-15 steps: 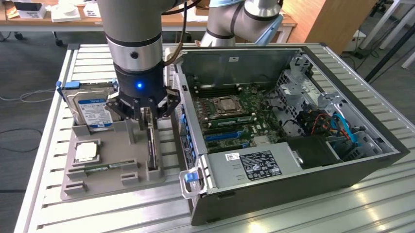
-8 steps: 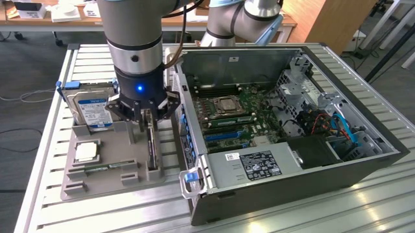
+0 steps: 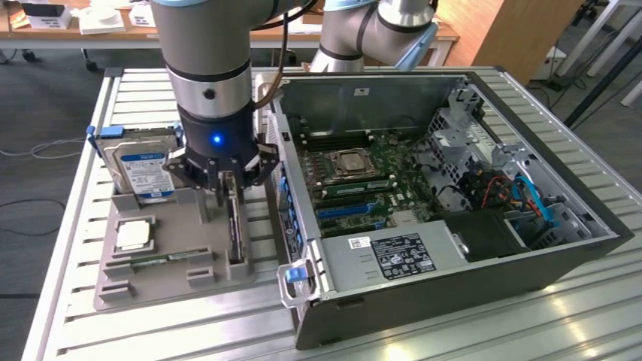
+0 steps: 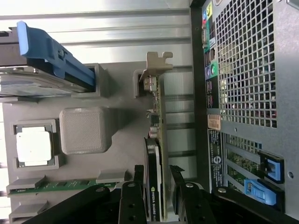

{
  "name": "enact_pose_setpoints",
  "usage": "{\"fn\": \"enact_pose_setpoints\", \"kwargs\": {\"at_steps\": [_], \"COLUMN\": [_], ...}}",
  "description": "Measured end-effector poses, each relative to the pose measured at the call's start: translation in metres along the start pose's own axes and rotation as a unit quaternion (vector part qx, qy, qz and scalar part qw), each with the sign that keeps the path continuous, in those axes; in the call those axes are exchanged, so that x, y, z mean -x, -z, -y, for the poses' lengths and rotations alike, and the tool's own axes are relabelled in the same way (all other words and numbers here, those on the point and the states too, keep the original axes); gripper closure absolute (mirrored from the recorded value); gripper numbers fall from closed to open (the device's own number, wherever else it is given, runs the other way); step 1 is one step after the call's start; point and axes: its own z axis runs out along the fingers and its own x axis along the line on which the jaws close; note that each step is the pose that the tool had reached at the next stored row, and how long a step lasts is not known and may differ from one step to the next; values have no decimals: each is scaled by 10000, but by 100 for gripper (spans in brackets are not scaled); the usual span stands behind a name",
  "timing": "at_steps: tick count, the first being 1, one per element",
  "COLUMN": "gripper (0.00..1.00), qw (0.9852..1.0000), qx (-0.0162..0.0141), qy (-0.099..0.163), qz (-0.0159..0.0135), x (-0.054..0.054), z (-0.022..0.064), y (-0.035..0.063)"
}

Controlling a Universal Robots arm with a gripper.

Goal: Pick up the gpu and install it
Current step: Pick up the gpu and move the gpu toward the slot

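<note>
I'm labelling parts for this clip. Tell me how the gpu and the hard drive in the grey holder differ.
The gpu is a thin dark card standing on edge; the hard drive is a boxy silver block with a blue-white label. The gpu has a metal bracket at one end; the hard drive has a blue carrier. The gripper straddles the gpu, not the hard drive. Both sit in the grey holder.

We've got a slatted metal table (image 3: pixel 131 98) carrying everything here. Sitting straight on it is a grey parts tray (image 3: pixel 165 222) toward the exterior view's left. Right beside that, on the exterior view's right, is an open computer case (image 3: pixel 452 304) lying on its side.
</note>
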Motion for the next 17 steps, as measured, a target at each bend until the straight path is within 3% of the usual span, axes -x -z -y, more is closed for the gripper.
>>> {"fn": "enact_pose_setpoints", "kwargs": {"at_steps": [17], "gripper": [64], "qw": [10000], "qx": [-1], "qy": [11], "qz": [-2], "x": [1], "z": [8], "y": [-116]}}
